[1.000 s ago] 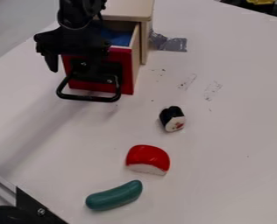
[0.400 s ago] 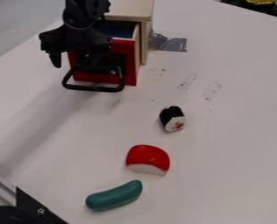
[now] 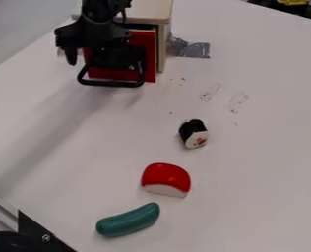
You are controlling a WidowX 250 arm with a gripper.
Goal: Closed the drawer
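1. Blk metal bracket (image 3: 36, 230), btm L corner of view.
2. Gripper (image 3: 90, 59), upper L, hanging at the drawer front; jaws apart, one out to the L of the handle, the other hard to pick out vs the dark handle mount.
3. Drawer (image 3: 147, 51), red front, in the cabinet (image 3: 145, 10) & nearly in; narrow gap at top of front. Blk handle (image 3: 112, 83) sticks out toward cam.
4. Green sausage-shaped toy (image 3: 128, 220), btm ctr-L, lying at a slant.
5. Red & white toy (image 3: 166, 177), just R of & above green one.
6. Grey tape (image 3: 196, 49) on table (image 3: 263, 147), beside cabinet.
7. Blk & white sushi-like toy (image 3: 194, 133), btwn tape & red/white toy.
8. Yellow item (image 3: 293, 2), top R edge.
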